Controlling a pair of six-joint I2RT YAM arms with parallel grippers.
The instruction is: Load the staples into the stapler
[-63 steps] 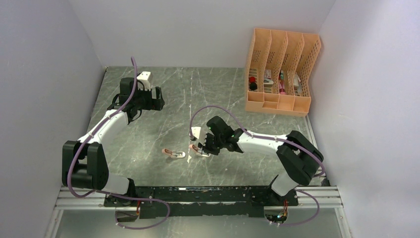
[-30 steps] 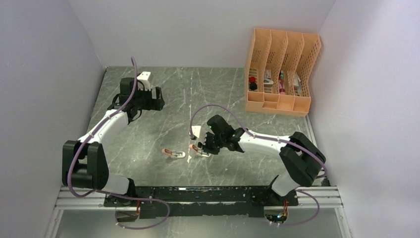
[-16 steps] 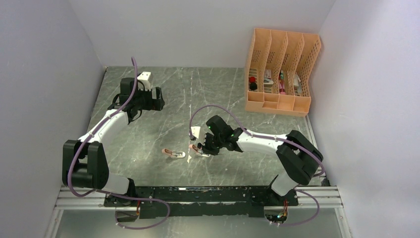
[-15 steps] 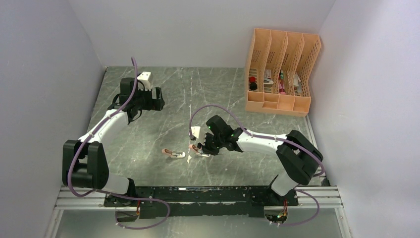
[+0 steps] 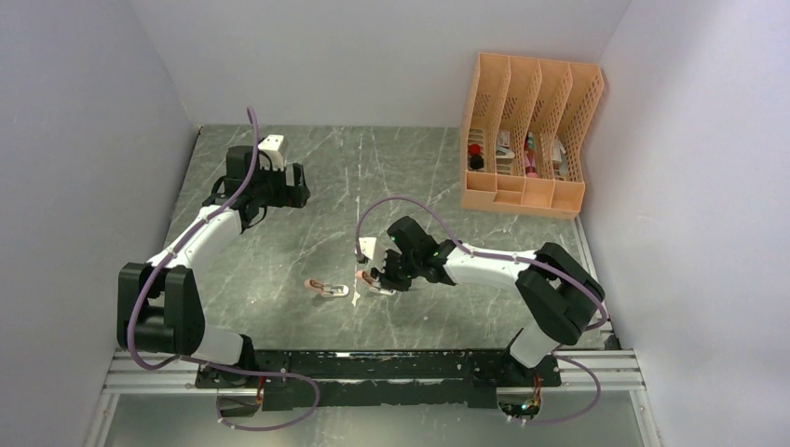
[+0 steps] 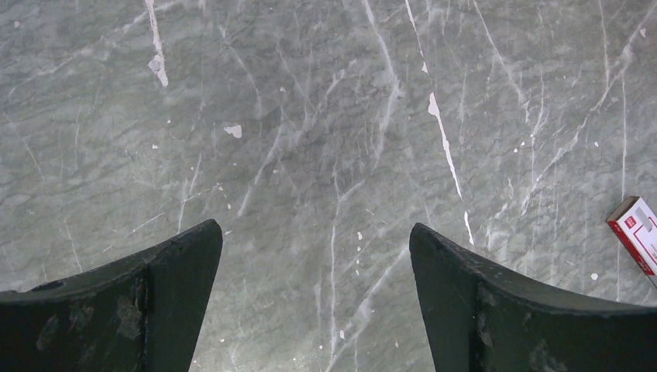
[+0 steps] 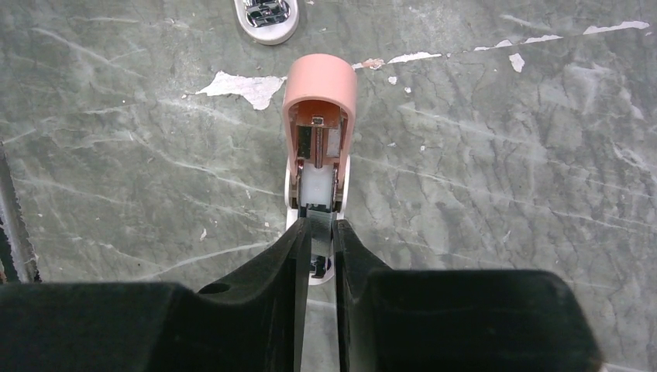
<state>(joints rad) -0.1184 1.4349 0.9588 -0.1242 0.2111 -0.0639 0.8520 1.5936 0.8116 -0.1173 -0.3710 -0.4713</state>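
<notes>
Staple strip (image 7: 318, 219): thin dark-grey sliver pinched between the right gripper (image 7: 316, 226) fingertips. The fingers are pressed almost together, with only the strip between them. The strip's tip is at the open end of the stapler (image 7: 318, 93), lined up with its white channel. Can't tell if it's seated in the channel or just above it.

The stapler is salmon-pink with its lid flipped up and the inside of the lid facing the wrist camera. The base is flat on the table (image 5: 438, 186). From the top view the stapler (image 5: 372, 283) sits mid-table, a bit toward the near side, with the right gripper (image 5: 384, 277) right on it and the arm reaching in from the right.

Staple box (image 5: 367, 249): small, red and white, lying on the table just far of the stapler and not touching it. It also shows at the right edge of the left wrist view (image 6: 637, 242), partly cut off.

Second stapler (image 5: 327, 289): just left of the first and apart from it, also lying open. Only its silver-and-white end (image 7: 266, 14) shows in the right wrist view.

Left gripper (image 5: 300, 185): far-left part of the table, well apart from the staplers. Its jaws are spread wide and it (image 6: 314, 232) holds nothing, with bare marbled surface underneath.

Orange desk organizer (image 5: 527, 140): far-right corner, with small items in its slots too small to identify.
</notes>
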